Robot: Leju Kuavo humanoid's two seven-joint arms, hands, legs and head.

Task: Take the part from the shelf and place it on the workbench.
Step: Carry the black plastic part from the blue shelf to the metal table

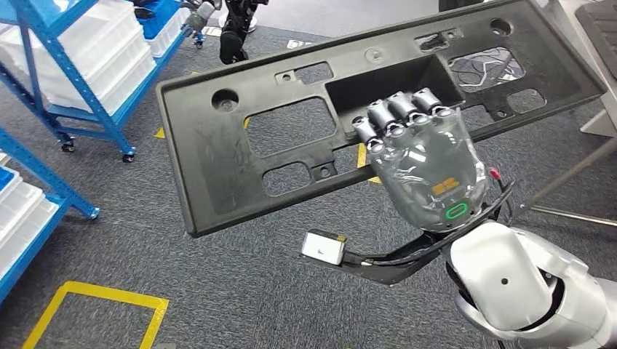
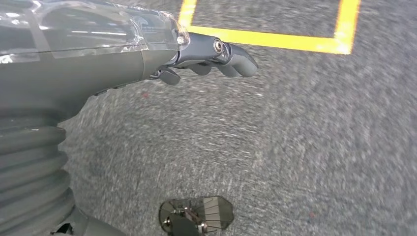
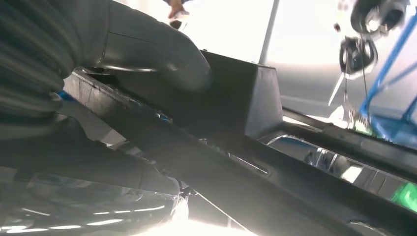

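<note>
The part (image 1: pixel 240 138) is a long, flat black plastic panel with several cut-outs, held up in the air and tilted across the head view. My right hand (image 1: pixel 426 156) grips its near edge around the middle, fingers hooked over into the deep rectangular recess. From the right wrist camera the thick grey thumb (image 3: pixel 152 54) presses on one face of the black part (image 3: pixel 246 128) and the dark fingers lie along the other. My left hand (image 2: pixel 206 54) hangs over the grey carpet with its fingers loosely curled and nothing in them.
Blue shelving (image 1: pixel 80 94) on castors with white bins (image 1: pixel 87 51) stands at the left. Yellow tape (image 1: pixel 94 305) marks a square on the grey carpet. A grey table edge and leg (image 1: pixel 582 160) sit at the right. Another robot's dark legs (image 1: pixel 236 29) stand far back.
</note>
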